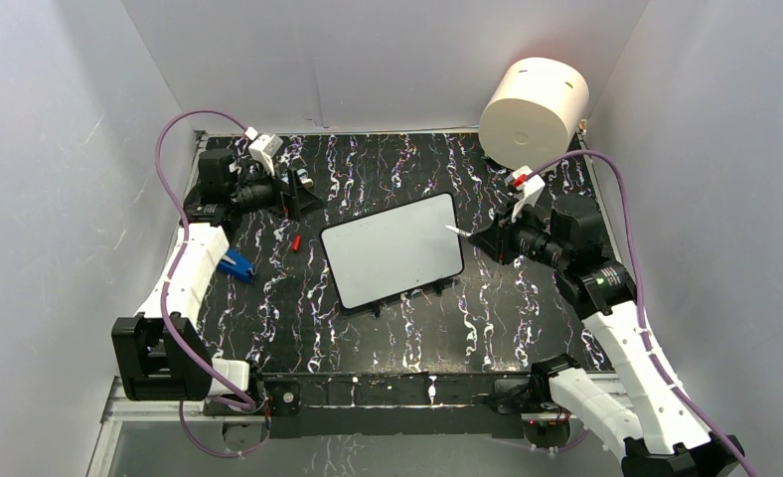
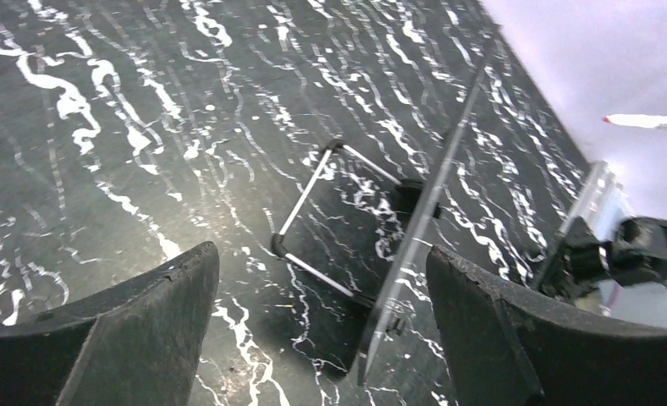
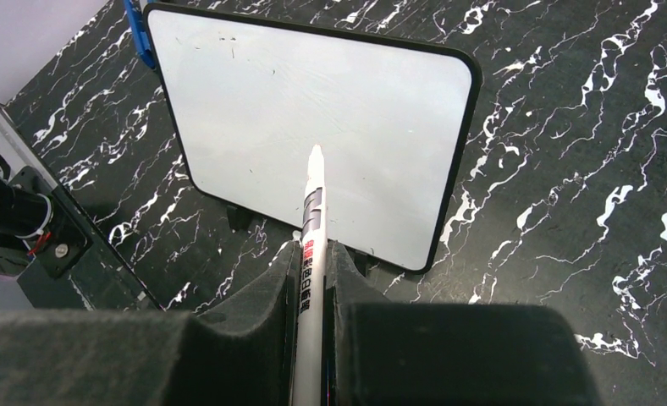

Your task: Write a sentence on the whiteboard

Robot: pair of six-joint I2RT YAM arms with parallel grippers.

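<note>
White black-rimmed rectangular whiteboard (image 3: 254,93) was blank, sentence unwritten; right gripper (image 3: 311,254) pinched a white marker (image 3: 315,182), left gripper (image 2: 317,262) gaped.

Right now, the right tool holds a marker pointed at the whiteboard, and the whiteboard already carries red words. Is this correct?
One thing is wrong: the whiteboard carries no red words; its surface is bare of writing, as the right wrist view shows. The rest stands: the right tool holds a marker pointed at the whiteboard.

White arm links (image 1: 191,263), black joints (image 1: 149,353), looping purple cables (image 1: 160,154).
</note>
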